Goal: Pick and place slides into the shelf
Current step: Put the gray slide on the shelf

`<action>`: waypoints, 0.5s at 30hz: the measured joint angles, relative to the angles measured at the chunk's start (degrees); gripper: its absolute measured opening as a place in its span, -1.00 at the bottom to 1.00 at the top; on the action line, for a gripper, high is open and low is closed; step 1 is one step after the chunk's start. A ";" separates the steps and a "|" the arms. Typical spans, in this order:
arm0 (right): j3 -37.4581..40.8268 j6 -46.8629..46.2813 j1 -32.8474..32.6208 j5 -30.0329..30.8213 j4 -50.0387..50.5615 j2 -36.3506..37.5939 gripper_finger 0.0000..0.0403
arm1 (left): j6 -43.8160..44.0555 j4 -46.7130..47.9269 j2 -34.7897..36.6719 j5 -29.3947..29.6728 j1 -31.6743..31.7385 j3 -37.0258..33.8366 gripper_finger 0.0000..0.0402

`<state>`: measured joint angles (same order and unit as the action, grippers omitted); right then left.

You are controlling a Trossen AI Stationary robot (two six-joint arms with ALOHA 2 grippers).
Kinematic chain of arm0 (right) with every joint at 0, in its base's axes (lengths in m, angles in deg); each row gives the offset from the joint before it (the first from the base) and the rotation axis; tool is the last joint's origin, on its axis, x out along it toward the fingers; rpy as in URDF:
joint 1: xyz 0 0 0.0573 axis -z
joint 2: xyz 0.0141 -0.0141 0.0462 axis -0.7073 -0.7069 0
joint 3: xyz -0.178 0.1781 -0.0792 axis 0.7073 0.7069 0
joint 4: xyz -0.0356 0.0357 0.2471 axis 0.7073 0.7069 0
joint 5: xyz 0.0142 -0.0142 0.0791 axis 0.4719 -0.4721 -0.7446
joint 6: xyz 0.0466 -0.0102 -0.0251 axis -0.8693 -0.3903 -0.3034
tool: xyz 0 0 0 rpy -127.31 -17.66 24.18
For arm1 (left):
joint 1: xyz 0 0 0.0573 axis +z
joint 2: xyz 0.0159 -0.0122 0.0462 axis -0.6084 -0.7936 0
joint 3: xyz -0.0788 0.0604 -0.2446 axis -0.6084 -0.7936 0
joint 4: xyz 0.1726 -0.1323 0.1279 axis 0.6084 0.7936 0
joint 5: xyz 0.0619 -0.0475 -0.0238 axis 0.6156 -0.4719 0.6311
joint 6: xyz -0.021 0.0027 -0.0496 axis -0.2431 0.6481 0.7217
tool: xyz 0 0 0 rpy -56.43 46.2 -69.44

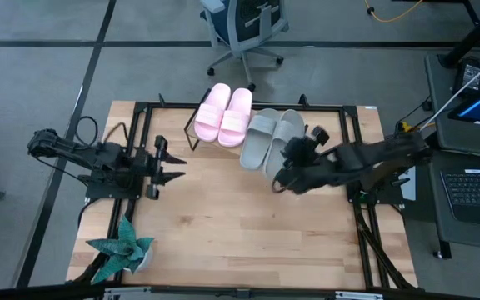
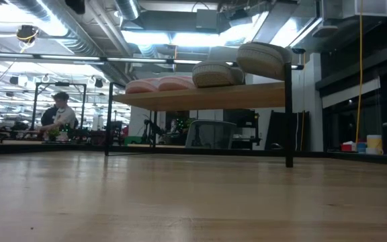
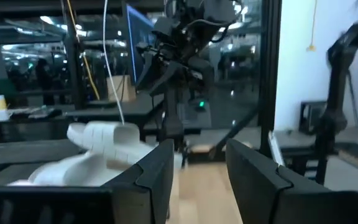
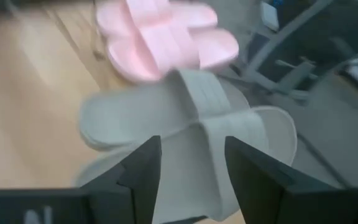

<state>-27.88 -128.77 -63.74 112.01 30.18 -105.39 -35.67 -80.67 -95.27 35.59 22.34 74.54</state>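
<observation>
Wood surface [image 1: 248, 233] bare; all four slides on shelf [image 1: 340, 112]; right gripper [image 4: 191, 162] fingers released over grey slide [image 1: 283, 137], should back straight off; left gripper [image 1: 169, 162] released, idle

The left arm is stretched toward three o'clock, its left gripper [image 1: 172, 167] held with the fingers parted. The right arm is reached toward nine o'clock; the right gripper [image 1: 280, 181] is likewise spread apart.
</observation>
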 joint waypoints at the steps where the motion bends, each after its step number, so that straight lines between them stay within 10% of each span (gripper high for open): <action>1: -0.85 0.14 -0.21 -0.35 -0.30 1.21 -0.11 | 0.29 0.09 0.01 -0.09 0.00 0.74 -0.31; 15: 1.13 6.27 4.64 -0.15 1.25 7.09 -0.11 | 0.35 0.73 -3.07 1.54 3.79 2.47 -0.31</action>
<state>-26.75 -122.50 -59.11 111.86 31.43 -98.30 -35.32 -79.94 -98.34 37.13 26.12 77.01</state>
